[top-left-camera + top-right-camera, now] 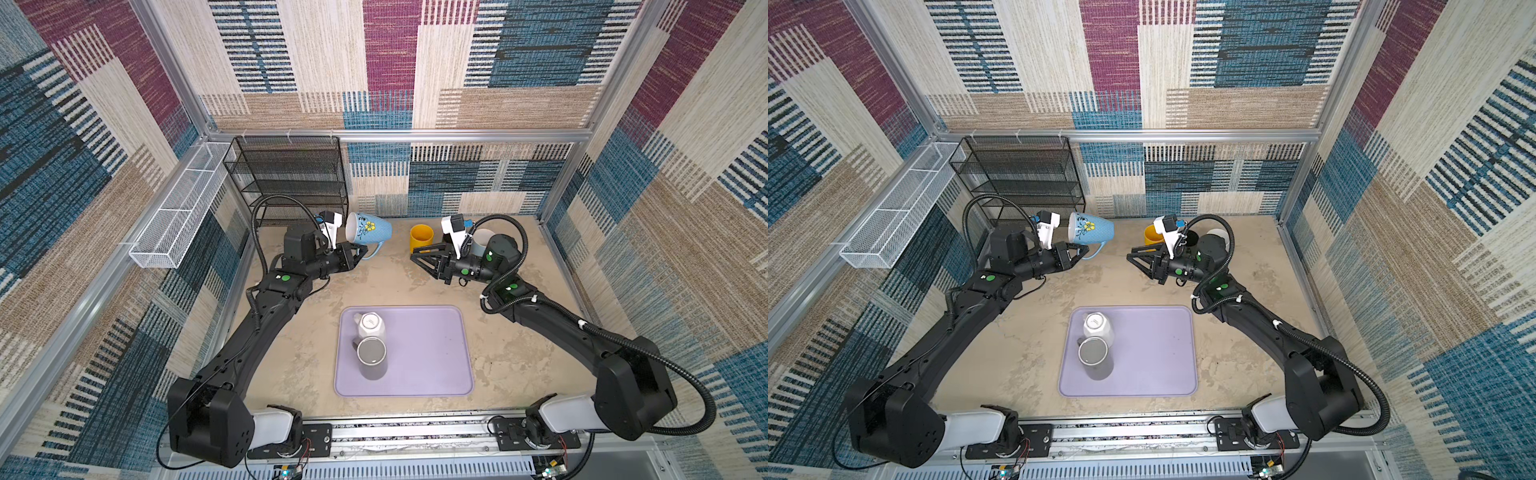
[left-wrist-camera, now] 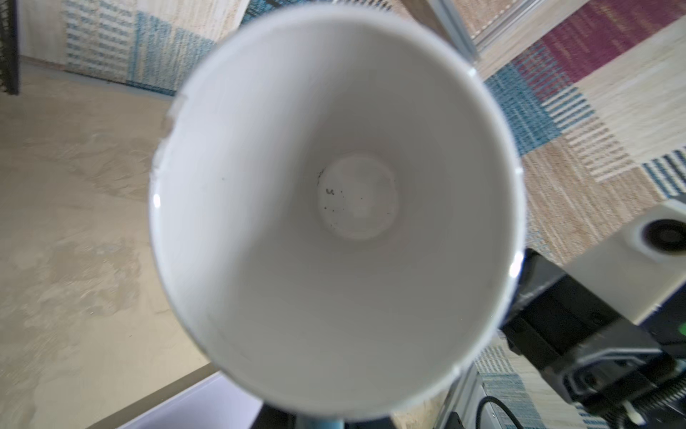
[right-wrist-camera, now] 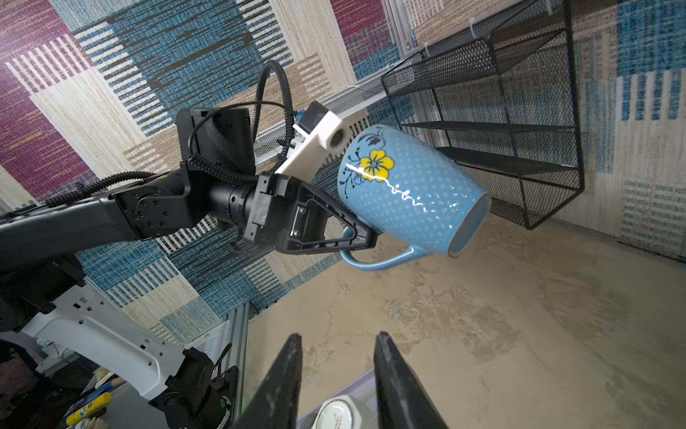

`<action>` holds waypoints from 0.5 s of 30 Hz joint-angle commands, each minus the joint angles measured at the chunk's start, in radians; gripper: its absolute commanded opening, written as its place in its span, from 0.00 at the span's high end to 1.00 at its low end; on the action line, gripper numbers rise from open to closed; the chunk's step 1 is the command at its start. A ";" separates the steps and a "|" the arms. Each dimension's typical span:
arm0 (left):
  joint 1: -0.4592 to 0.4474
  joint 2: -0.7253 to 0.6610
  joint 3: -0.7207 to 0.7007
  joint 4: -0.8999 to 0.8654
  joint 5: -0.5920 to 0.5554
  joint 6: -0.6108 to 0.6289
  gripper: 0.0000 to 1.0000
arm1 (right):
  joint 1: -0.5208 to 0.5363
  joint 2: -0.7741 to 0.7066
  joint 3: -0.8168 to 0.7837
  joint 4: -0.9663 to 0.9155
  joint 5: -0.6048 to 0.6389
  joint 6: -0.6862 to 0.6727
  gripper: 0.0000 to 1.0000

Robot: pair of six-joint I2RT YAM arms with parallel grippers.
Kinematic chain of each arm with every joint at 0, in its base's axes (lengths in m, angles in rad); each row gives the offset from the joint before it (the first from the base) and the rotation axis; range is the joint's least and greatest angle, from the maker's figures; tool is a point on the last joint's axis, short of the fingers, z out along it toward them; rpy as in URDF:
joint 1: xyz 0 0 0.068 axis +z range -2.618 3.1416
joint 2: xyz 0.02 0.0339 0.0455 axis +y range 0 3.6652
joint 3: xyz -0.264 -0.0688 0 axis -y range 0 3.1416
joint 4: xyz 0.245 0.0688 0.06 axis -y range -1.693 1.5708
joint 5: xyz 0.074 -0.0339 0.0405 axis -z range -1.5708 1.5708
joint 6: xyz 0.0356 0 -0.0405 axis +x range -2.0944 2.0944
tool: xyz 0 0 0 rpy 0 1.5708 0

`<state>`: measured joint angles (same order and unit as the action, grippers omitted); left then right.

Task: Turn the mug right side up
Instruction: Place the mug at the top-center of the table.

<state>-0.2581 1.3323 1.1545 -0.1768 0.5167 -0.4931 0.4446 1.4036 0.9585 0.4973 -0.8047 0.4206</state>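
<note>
A blue mug (image 1: 369,232) (image 1: 1091,227) with a yellow flower hangs above the table at the back left. It lies on its side, its white inside (image 2: 334,208) facing the left wrist camera and its base pointing right. My left gripper (image 1: 360,252) (image 3: 367,237) is shut on its handle, which is under the body. In the right wrist view the blue mug (image 3: 408,193) is in the air in front of the black shelf. My right gripper (image 1: 415,254) (image 3: 337,338) is open and holds nothing, a short way to the right of the mug, fingers pointing at it.
A purple tray (image 1: 428,353) at the front centre carries a white mug (image 1: 370,326), base up, and a grey mug (image 1: 372,357). A yellow cup (image 1: 421,237) and a pale cup (image 1: 482,241) stand behind the right wrist. A black wire shelf (image 1: 291,178) and a white mesh basket (image 1: 178,212) line the back left.
</note>
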 commanded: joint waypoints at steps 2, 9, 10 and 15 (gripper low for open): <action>-0.033 0.030 0.047 -0.094 -0.164 0.120 1.00 | -0.007 0.003 -0.008 0.021 0.049 0.047 0.64; -0.117 0.147 0.178 -0.261 -0.392 0.187 1.00 | -0.021 0.007 -0.015 0.003 0.091 0.063 0.65; -0.128 0.168 0.199 -0.276 -0.418 0.192 1.00 | -0.023 0.008 -0.016 -0.009 0.102 0.063 0.66; -0.180 0.280 0.297 -0.341 -0.524 0.208 1.00 | -0.053 0.000 -0.025 -0.067 0.141 0.083 0.68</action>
<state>-0.4217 1.5791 1.4097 -0.4934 0.1017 -0.3260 0.4046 1.4101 0.9379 0.4587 -0.7021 0.4717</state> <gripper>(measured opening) 0.143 0.321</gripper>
